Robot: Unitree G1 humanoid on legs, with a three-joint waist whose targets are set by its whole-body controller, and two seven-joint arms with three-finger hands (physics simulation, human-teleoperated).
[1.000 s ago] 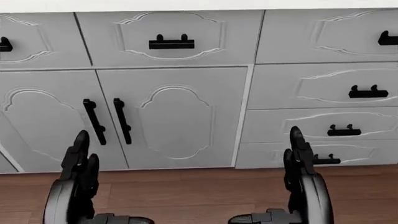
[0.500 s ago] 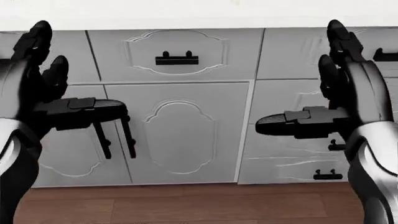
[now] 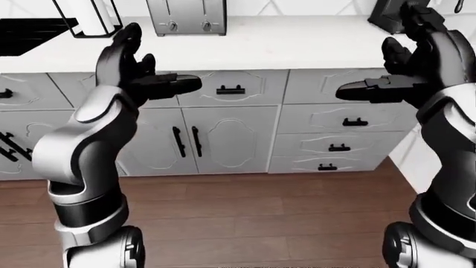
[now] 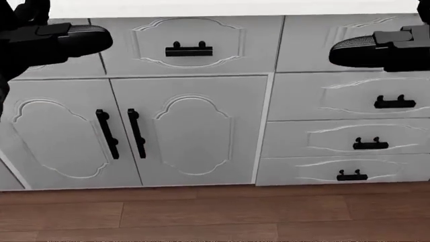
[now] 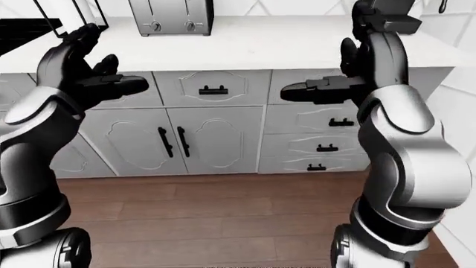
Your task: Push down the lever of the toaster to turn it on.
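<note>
A silver toaster (image 3: pixel 187 17) with two round knobs stands on the white counter (image 3: pixel 283 47) at the top of the left-eye view; it also shows in the right-eye view (image 5: pixel 170 17). Its lever does not show. My left hand (image 3: pixel 141 70) is raised at counter height, below and left of the toaster, fingers open and empty. My right hand (image 3: pixel 405 58) is raised at the right, far from the toaster, open and empty. In the head view only fingertips show at the top corners.
Grey cabinet doors (image 4: pixel 134 133) and drawers (image 4: pixel 349 106) with black handles run under the counter. A black appliance (image 3: pixel 386 17) stands at the counter's right. A paper towel holder (image 3: pixel 93 17) and a black stove (image 3: pixel 29 33) are at the left. Wooden floor (image 3: pixel 238 218) lies below.
Both hands have risen from near the floor to counter height. The head view has shifted a little against the cabinets between frames.
</note>
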